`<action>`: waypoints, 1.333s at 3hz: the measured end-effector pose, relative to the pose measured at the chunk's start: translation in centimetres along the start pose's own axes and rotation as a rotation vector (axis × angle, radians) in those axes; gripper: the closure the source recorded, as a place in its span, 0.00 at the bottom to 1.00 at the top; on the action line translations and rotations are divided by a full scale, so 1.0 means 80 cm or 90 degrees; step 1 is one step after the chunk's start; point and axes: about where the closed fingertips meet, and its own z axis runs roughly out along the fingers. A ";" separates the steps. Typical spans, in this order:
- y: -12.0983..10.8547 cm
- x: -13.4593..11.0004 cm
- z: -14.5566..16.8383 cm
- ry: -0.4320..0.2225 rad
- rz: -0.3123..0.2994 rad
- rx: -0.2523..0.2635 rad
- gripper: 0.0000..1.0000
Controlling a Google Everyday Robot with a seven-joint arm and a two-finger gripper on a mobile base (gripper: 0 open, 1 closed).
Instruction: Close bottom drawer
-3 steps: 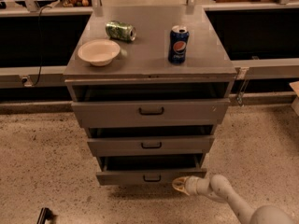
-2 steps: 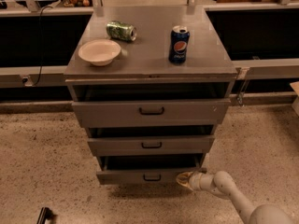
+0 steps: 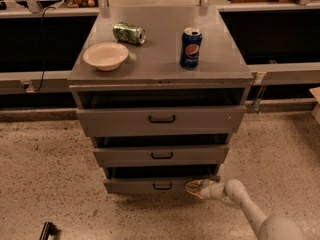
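The bottom drawer (image 3: pixel 145 185) is the slimmest grey front of three, with a small dark pull handle (image 3: pixel 162 186) at its centre. It stands pulled out a little, with a dark gap above it. My gripper (image 3: pixel 194 188) is at the end of a white arm reaching in from the lower right. Its tip lies against the right part of the bottom drawer's front, just right of the handle. The middle drawer (image 3: pixel 161 155) and the tall top drawer (image 3: pixel 160 119) also stand slightly out.
On the cabinet top (image 3: pixel 160 59) are a white bowl (image 3: pixel 105 55), a green can lying on its side (image 3: pixel 128 33) and an upright blue soda can (image 3: pixel 190 47). Speckled floor (image 3: pixel 50 174) lies in front. A small dark object (image 3: pixel 47 230) lies on the floor at lower left.
The gripper has moved slightly forward against the bottom drawer's front. The drawer looks a little further in than before.
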 end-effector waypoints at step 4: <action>0.017 -0.039 -0.016 -0.056 0.029 -0.023 1.00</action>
